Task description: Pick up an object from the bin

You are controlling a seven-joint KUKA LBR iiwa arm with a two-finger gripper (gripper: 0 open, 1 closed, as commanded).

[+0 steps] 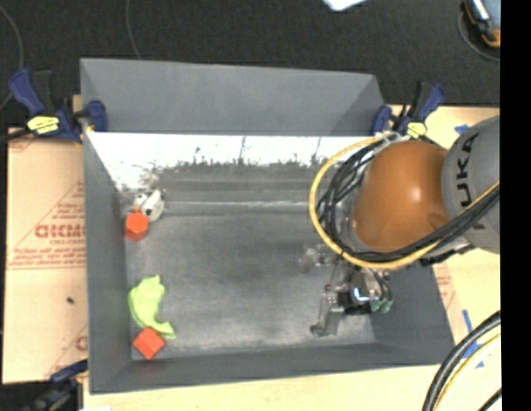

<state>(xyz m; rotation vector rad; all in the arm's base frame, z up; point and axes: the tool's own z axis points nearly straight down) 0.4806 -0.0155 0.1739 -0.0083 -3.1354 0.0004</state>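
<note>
Grey bin, left side: white piece, two orange cubes, green toy; fingers apart, empty, at right.

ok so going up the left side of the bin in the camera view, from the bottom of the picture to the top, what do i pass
orange block in the near left corner → green lumpy thing → second orange block → small white thing by the far wall
</note>
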